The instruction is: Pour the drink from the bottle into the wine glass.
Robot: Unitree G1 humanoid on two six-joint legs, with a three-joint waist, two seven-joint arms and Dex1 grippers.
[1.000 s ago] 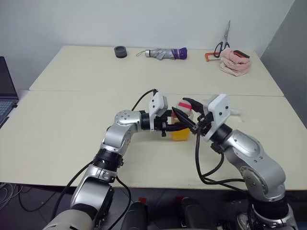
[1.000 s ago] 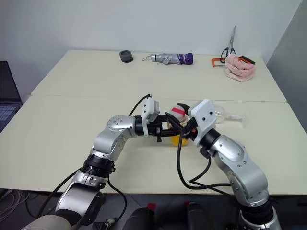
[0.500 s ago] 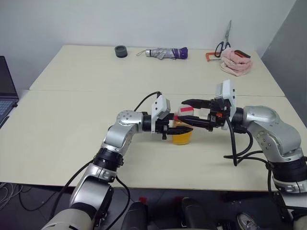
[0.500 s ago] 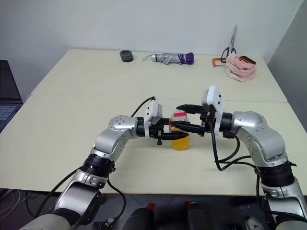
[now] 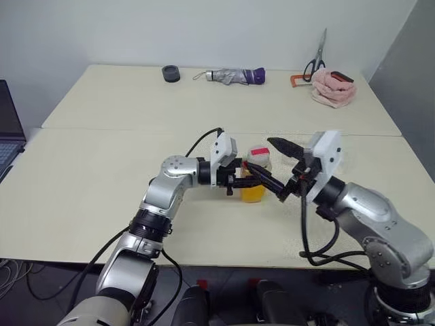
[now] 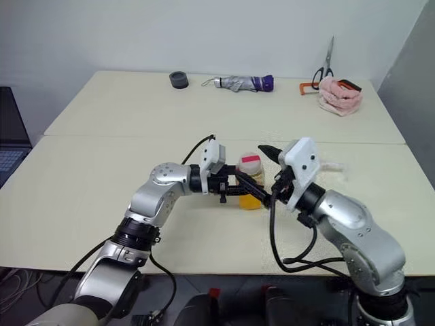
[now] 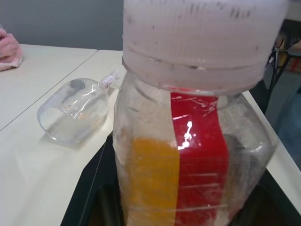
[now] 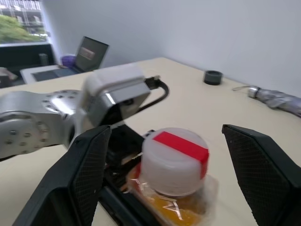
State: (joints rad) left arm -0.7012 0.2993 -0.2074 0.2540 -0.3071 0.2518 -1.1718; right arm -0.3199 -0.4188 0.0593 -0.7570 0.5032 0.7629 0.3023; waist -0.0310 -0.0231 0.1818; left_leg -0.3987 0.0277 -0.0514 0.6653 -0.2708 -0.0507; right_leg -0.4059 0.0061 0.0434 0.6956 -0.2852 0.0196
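Left gripper (image 5: 246,180) clamped the small clear plastic bottle (image 5: 255,178) of orange drink (image 5: 253,193); right gripper (image 8: 164,188) gaped wide around its whitish cap (image 8: 173,160), red strip across the top. Uncapping came next, I reckon; the clear wine glass (image 7: 75,115) lay toppled at the bottle's three o'clock.

My left black two-fingered gripper (image 5: 253,182) is clamping the small clear plastic bottle with the pale cap and red label strip (image 5: 256,178), blocking its left flank. My right black two-fingered gripper (image 5: 281,171) is hanging wide open just beside the bottle, its fingers (image 8: 89,174) bracketing the cap and leaving room on both sides. The clear stemmed wine glass (image 7: 75,115) is lying on its side off to the right of the bottle. The cream table (image 5: 88,183) is lying bare toward my left; the folded grey and purple umbrella (image 5: 234,75) and crumpled pink cloth (image 5: 332,88) are sitting well apart, along the far edge.
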